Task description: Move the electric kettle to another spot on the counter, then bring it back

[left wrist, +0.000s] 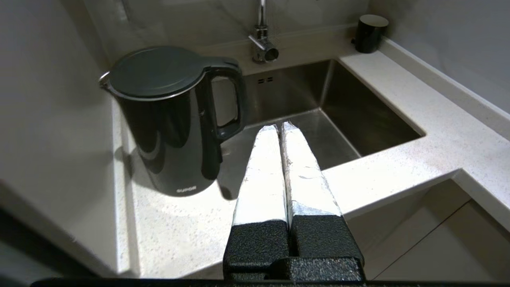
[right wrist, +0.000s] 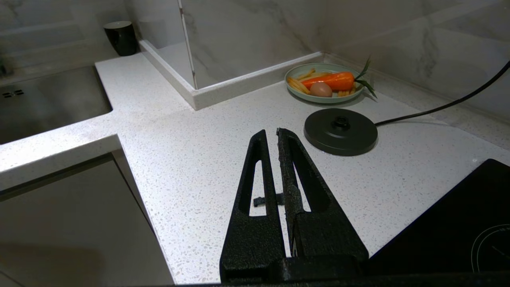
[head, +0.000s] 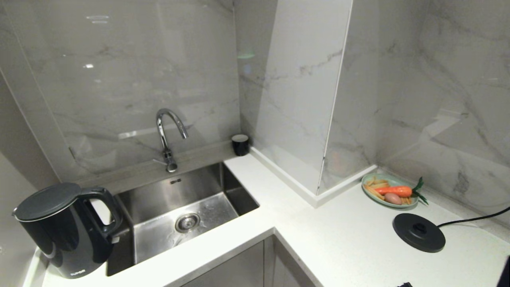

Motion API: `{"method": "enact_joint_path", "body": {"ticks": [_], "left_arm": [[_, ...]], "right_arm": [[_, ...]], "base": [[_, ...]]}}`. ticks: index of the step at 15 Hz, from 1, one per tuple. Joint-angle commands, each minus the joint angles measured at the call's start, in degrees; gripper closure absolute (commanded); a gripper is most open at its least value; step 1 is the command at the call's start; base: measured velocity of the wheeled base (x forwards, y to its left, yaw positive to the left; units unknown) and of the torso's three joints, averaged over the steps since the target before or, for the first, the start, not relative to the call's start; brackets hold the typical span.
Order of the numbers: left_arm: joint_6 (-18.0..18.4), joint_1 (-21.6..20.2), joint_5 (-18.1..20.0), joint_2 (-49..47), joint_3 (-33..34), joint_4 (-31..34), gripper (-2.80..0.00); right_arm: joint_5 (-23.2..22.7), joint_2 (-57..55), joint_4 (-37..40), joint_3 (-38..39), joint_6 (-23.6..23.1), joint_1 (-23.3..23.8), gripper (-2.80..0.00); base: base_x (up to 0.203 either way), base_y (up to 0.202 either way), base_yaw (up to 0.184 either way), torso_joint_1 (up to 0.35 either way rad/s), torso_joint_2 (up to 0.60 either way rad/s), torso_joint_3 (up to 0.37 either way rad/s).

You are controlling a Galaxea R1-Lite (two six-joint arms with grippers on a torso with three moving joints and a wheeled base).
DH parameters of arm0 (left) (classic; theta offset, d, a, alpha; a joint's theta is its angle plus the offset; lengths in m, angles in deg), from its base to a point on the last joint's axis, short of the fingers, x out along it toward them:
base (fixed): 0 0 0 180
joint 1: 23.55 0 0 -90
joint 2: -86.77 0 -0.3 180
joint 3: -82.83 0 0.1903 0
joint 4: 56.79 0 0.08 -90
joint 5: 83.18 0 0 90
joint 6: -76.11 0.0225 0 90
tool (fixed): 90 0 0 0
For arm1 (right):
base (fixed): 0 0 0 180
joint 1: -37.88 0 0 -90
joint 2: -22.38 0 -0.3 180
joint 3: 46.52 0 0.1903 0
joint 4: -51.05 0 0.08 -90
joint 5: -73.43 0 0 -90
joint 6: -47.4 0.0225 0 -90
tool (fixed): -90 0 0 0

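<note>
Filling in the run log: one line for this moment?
electric kettle: on counter left of sink, off base | left claw: shut, empty

1. The left gripper (left wrist: pixel 279 126), white-padded fingers (left wrist: pixel 261 175) pressed together, empty, nearly level.
2. The right gripper (right wrist: pixel 271 133), slim black fingers (right wrist: pixel 255 179) nearly touching, empty, hanging above the worktop (right wrist: pixel 191 159).

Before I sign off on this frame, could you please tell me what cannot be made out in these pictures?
- Electric kettle contents: the closed lid hides the inside in the head and left wrist views.
- Kettle spout: in the head view it faces left; only a small tip shows in the left wrist view.
- Power base cord: cut off by the right edge of the head view, so no plug shows.
- Small black cup: too far to see inside.
</note>
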Motion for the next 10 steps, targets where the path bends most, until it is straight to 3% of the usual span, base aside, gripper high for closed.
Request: {"method": "enact_joint_path", "body": {"ticks": [1, 4, 6, 8, 10], "left_arm": [[-0.03, -1.87, -0.03, 6.12, -0.5, 1.64, 0.0], [2.75, -2.85, 1.28, 12.44, 1.49, 1.77, 0.0], [3.45, -2.96, -1.53, 12.56, 5.05, 0.1, 0.0], [3.76, -3.25, -3.1, 12.47, 4.5, -0.08, 0.0], [3.69, -6.2, -3.49, 12.49, 1.19, 1.52, 0.0]], "right_arm": [[-0.04, 0.0, -0.01, 0.0, -0.02, 0.06, 0.0], [-0.05, 0.0, -0.01, 0.0, -0.02, 0.03, 0.0], [-0.05, 0.0, -0.01, 0.0, -0.02, 0.04, 0.0], [0.01, 0.0, -0.01, 0.0, -0.02, -0.02, 0.0], [-0.05, 0.0, -0.01, 0.0, -0.02, 0.0, 0.0]], "base": [[0.0, 0.0, 0.0, 0.0, 0.0, 0.0], [0.0, 0.0, 0.0, 0.0, 0.0, 0.0], [0.0, 0.0, 0.0, 0.0, 0.0, 0.0], [0.0, 0.0, 0.0, 0.0, 0.0, 0.0], [0.0, 0.0, 0.0, 0.0, 0.0, 0.0]]}}
